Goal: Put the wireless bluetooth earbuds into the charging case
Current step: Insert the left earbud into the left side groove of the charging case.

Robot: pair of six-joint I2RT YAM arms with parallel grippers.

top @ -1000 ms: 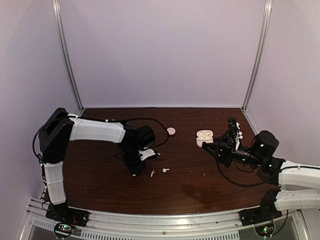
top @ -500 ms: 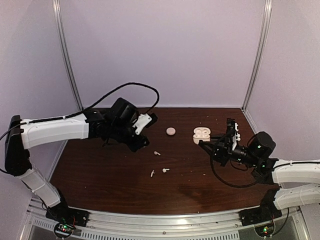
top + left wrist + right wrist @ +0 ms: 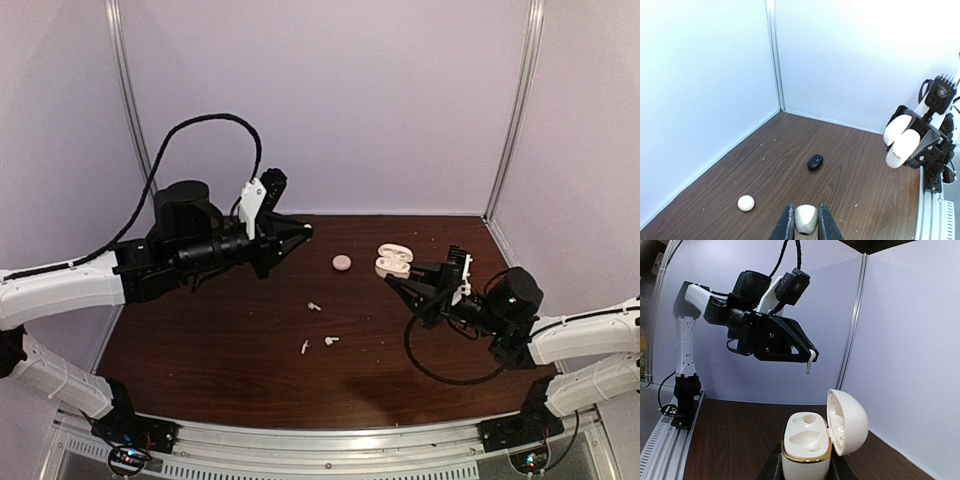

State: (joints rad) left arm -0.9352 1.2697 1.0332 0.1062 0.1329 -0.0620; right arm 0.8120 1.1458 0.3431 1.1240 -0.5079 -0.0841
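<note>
Charging case (image 3: 806, 442), one white hinged shell with a gold band at its rim, is held up above the dark wooden desk (image 3: 220, 340) with its lid swung back and two moulded wells showing.

Two arms reach in from the near edge. The left arm (image 3: 80, 285) stretches in from the left side, lifted high. The right arm (image 3: 580, 335) comes in low from the right, and the two face each other across the middle.

The right tool (image 3: 806, 467) has its fingers pressed against either side of the case's base, holding it upright. The left tool (image 3: 805, 214) is closed to a narrow pinch on one stemmed white earbud (image 3: 809, 363), which hangs stem-down from the fingertips. It is in the air and well apart from the case.

One small round pale case (image 3: 342, 263) lies shut on the desk, between the two tools and toward the back. From the left wrist I also see one black oval piece (image 3: 815, 162) lying farther back. I cannot tell whether it is a case or a bud.

Three loose earbuds, all whitish, lie on the desk. One (image 3: 314, 306) is by itself near the middle. The other two (image 3: 305, 347) (image 3: 331, 341) are close together and nearer the front edge. With the pinched one, that makes four white earbuds in sight.
</note>
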